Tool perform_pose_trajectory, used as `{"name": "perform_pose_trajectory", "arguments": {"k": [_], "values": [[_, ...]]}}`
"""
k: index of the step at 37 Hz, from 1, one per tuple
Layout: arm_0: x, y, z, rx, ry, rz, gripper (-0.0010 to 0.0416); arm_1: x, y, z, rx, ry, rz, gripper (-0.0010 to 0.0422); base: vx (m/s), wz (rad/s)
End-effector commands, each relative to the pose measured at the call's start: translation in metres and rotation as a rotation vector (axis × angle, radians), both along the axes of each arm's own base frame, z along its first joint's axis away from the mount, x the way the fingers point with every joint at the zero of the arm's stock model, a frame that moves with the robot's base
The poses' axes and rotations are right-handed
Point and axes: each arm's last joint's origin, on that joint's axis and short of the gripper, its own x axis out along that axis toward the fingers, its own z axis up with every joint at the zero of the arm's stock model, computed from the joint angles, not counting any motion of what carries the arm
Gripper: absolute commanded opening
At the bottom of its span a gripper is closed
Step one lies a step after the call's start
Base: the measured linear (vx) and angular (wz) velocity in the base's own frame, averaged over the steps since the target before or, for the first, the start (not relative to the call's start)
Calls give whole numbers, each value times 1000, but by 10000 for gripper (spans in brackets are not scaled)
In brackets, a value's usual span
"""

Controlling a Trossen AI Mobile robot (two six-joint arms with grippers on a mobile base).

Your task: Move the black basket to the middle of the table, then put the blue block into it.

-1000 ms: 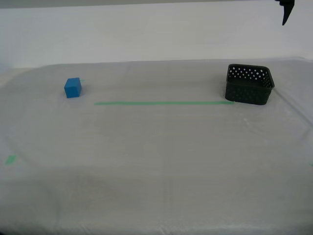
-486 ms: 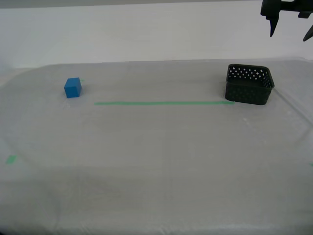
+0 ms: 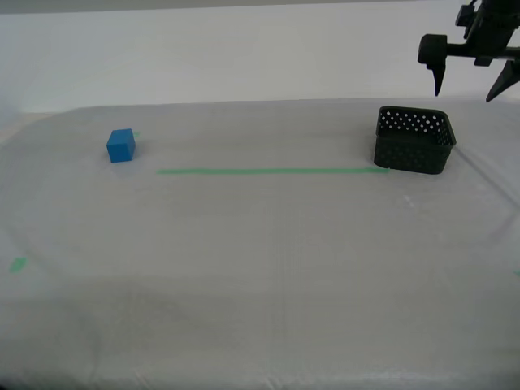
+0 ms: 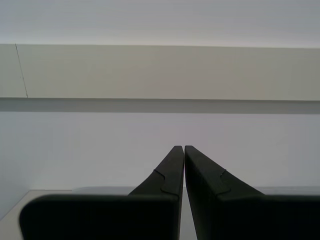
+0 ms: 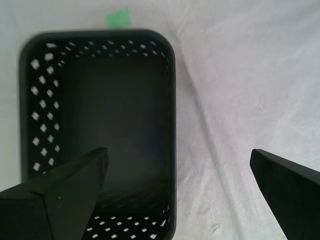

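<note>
1. Whitish-grey cloth covers the wide counter (image 3: 268,268), and a pale plain wall stands behind it.
2. On that cloth the black basket (image 3: 412,140) sits upright toward the exterior view's right, on the far half of the counter, its perforated walls showing rows of diamond-shaped holes and its inside empty.
3. A long thin green tape line (image 3: 272,171) runs across the cloth; its end at the exterior view's right reaches the basket's near lower corner.
4. The blue block (image 3: 120,145) rests on the cloth toward the exterior view's left, just beyond the other end of the tape line and well apart from the basket.
5. A small green tape bit (image 3: 16,264) lies near the counter's edge at the exterior view's left.
6. My first gripper (image 3: 470,83) hangs in the air above the basket, not touching it, with its jaws spread wide and pointing down.
7. From the first wrist view, one fingertip (image 5: 97,162) stands over the basket's interior and the other over bare cloth outside the wall, so the basket's side wall (image 5: 172,150) lies between them.
8. A green tape scrap (image 5: 118,18) shows on the cloth just past the basket's far rim in that view.
9. My second gripper (image 4: 184,148) has its jaws closed together, holding nothing, and faces the pale wall.
</note>
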Motion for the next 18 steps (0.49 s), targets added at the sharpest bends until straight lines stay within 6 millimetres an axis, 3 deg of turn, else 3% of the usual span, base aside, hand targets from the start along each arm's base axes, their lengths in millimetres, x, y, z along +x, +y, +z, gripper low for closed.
{"name": "perform_pose_trajectory", "arguments": {"k": [1,18], "values": [[3,-1,-13,3,32,-13,400,0,0,1,3,-5,1,0,0,0],[14,0,-61,4,100,-13,400,0,0,1,3,-5,1,0,0,0]]}}
